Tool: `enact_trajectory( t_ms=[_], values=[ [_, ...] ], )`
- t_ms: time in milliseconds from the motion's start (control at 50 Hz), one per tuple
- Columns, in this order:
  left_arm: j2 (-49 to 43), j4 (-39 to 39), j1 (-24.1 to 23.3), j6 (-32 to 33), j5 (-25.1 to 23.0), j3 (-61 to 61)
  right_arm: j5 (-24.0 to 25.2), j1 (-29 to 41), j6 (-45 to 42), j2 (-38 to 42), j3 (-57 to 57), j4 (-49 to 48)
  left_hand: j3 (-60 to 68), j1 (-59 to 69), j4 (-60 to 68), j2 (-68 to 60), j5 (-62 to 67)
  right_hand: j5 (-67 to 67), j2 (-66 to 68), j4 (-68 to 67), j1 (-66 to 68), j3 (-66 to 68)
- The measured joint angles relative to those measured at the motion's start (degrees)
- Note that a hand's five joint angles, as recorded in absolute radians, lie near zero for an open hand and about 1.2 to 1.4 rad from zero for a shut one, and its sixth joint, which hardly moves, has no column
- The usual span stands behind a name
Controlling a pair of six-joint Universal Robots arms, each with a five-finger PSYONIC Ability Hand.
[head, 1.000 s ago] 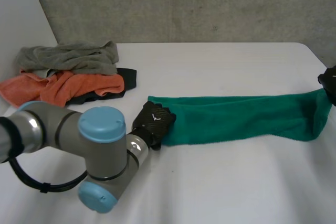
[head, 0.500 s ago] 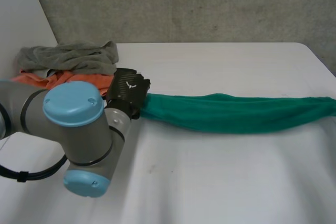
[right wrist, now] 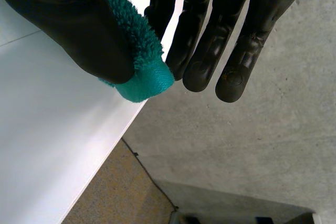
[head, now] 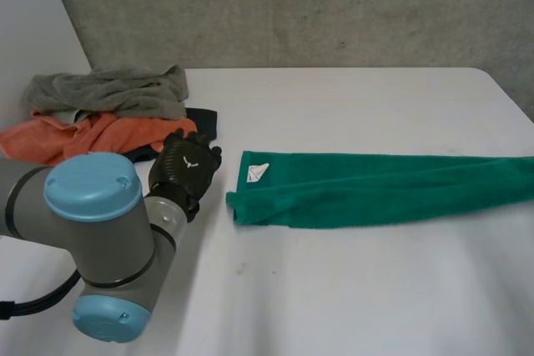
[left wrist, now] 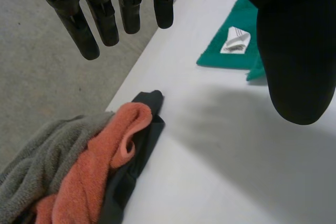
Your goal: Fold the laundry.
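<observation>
A long green towel [head: 375,189] lies folded lengthwise across the white table [head: 334,289], and its far right end runs off past the table's right edge. A white label [head: 257,172] shows at its left end. My left hand [head: 185,166] hovers just left of that end, apart from it. In the left wrist view its fingers [left wrist: 105,19] are straight and spread from the thumb, holding nothing, with the towel's corner [left wrist: 231,51] beyond. In the right wrist view my right hand [right wrist: 210,35] pinches the towel's end [right wrist: 142,66] between thumb and fingers.
A heap of grey, orange and black laundry [head: 108,114] sits at the back left of the table, close behind my left hand; the heap [left wrist: 89,171] lies below its fingers. The table's right edge and the floor [right wrist: 220,145] lie under my right hand.
My left hand has let go of the towel's left end and drawn back to the left. The towel, pulled taut half a second ago, now lies flat with its label showing.
</observation>
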State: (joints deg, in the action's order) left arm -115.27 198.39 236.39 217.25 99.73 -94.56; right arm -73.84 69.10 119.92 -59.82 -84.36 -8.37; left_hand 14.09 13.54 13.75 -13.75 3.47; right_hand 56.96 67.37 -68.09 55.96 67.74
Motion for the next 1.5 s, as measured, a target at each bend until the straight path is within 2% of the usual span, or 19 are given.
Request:
enact_trajectory(
  t_ms=[240,360,400,500,760,800,820,860,920,1040,1140,1240,1300,1320,1360,1380,1400,1420,1500],
  values=[
    [2.44,-0.02,0.64,-0.17,-0.37,-0.75,-1.15,1.67,-0.87,-0.76,5.08,-0.08,0.00,0.00,0.00,0.00,-0.02,0.00,0.00,0.00,0.00,0.00],
    [3.21,0.05,0.44,-1.82,-3.89,-0.30,-1.92,6.96,-0.96,-2.73,6.99,0.09,0.00,0.00,0.00,0.00,-0.02,0.00,0.00,0.00,0.00,0.00],
    [2.57,-0.10,-0.01,-4.24,-8.40,1.43,-3.25,10.34,-0.85,-3.75,6.14,0.29,0.53,1.19,0.88,-0.94,1.22,0.00,0.00,0.00,0.00,0.00],
    [-1.32,-1.22,-0.64,-7.35,-12.85,4.92,-5.23,12.34,-0.73,-4.32,2.83,0.47,3.11,3.72,3.51,-3.53,3.95,0.02,0.00,0.00,0.00,0.00],
    [-9.78,-7.63,-2.25,-8.78,-14.17,9.85,-5.51,10.20,-0.78,-4.48,-4.08,0.61,6.75,7.39,7.17,-7.41,7.65,0.15,0.00,0.00,0.00,0.00],
    [-10.49,-7.73,-2.32,-8.83,-14.12,10.45,-5.46,9.39,-0.80,-4.53,-4.28,0.61,9.62,10.83,10.05,-10.05,10.53,0.15,0.00,0.00,0.00,0.00],
    [-11.29,-7.71,-2.37,-8.93,-14.01,11.34,-5.47,8.65,-0.79,-4.59,-4.44,0.63,25.00,28.53,25.60,-26.71,25.69,0.15,0.00,0.00,0.00,0.00],
    [-12.48,-7.59,-2.42,-9.08,-13.80,13.10,-5.52,8.11,-0.74,-4.64,-4.54,0.64,42.92,48.48,43.73,-43.69,43.42,0.15,0.00,0.00,0.00,0.00],
    [-13.70,-7.33,-2.32,-9.25,-12.94,15.53,-5.60,7.72,-0.60,-4.81,-4.66,0.70,52.99,52.65,53.80,-53.69,51.65,0.15,0.00,0.00,0.00,0.00],
    [-12.74,-5.93,-1.62,-9.71,-8.02,17.43,-5.26,7.71,0.20,-7.11,-5.20,2.35,53.89,52.65,54.85,-54.54,51.65,0.15,0.00,0.00,0.00,0.00],
    [-4.73,-3.97,0.78,-9.55,-4.02,13.21,-2.22,7.66,1.20,-11.21,-5.72,10.63,53.89,52.64,54.86,-54.55,51.65,0.15,0.00,0.00,0.00,0.00],
    [4.46,-3.56,3.11,-9.08,-6.44,5.76,3.03,6.84,-1.22,-13.69,-5.72,28.59,53.89,52.64,54.86,-54.66,51.65,0.16,0.00,0.00,0.00,0.00],
    [6.67,-3.74,3.54,-8.88,-7.56,3.57,3.72,6.49,-2.16,-13.83,-5.76,31.53,53.90,52.64,54.87,-54.66,51.65,0.16,0.00,0.00,0.00,0.00],
    [9.65,-4.20,4.06,-8.41,-9.18,0.36,5.79,4.80,-6.38,-14.04,-6.12,40.96,53.93,52.64,54.87,-54.66,51.65,-2.09,-2.73,2.64,-1.57,-2.50],
    [11.38,-4.78,4.46,-7.43,-10.12,-1.93,6.63,3.62,-9.28,-14.01,-6.45,45.61,53.97,52.64,54.87,-54.67,51.65,-2.82,-3.58,3.48,-2.07,-3.33],
    [12.29,-5.53,4.87,-5.79,-10.62,-3.65,7.06,2.91,-11.18,-13.94,-6.65,47.81,54.05,52.65,54.87,-54.68,51.65,-14.27,-16.05,16.62,-13.95,-16.40],
    [12.29,-5.53,4.87,-5.79,-10.62,-3.65,7.06,2.91,-11.18,-13.94,-6.65,47.81,54.05,52.65,54.87,-54.68,51.65,-14.27,-16.05,16.62,-13.95,-16.40],
    [13.05,-6.66,5.43,-2.80,-11.02,-5.60,7.53,2.04,-13.44,-13.79,-6.75,49.53,47.10,46.87,48.17,-47.54,47.20,-42.70,-44.51,44.43,-36.89,-44.34],
    [13.18,-8.22,6.21,3.07,-11.09,-7.42,7.86,1.45,-13.93,-13.62,-5.98,47.98,20.18,16.82,20.15,-20.24,20.26,-52.80,-54.42,54.45,-43.84,-55.15]
  ],
)
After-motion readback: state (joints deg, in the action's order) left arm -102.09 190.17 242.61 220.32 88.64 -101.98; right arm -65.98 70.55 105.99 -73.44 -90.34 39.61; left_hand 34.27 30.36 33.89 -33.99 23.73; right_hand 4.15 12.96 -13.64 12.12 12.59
